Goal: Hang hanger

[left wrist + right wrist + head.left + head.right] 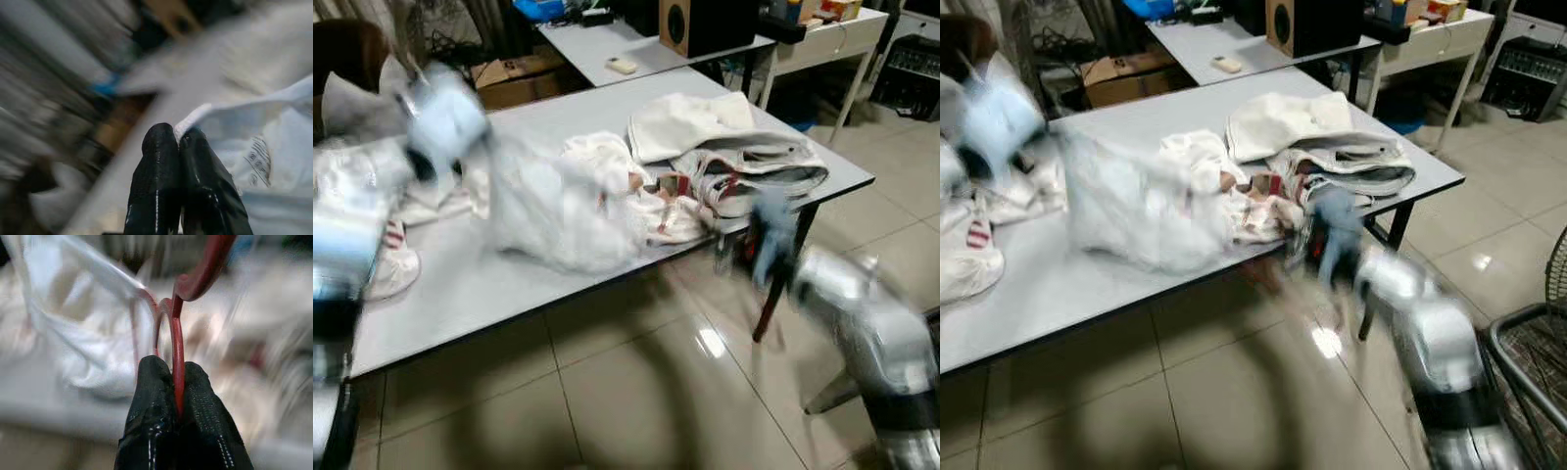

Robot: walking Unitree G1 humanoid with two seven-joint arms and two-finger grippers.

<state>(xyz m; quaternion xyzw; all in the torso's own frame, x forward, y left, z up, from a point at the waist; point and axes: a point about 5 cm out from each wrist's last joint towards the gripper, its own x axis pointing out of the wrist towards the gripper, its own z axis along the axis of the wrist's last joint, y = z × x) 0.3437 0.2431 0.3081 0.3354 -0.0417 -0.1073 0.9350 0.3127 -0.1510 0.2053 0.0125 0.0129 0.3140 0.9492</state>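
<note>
Over the table edge | right gripper (177,382) reaches low, pinching a red hanger (193,284); left gripper (177,142) is up high, squeezing white cloth (254,117)

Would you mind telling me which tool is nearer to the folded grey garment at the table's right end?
Right. The right tool, shut on a red hanger, is just off the table edge beside the grey garment; the left tool pinches white cloth at the far left end.

table (489,284): clothes pile (578,211) on it | 2nd table (597,44) behind | speaker (700,24) on 2nd table
</note>
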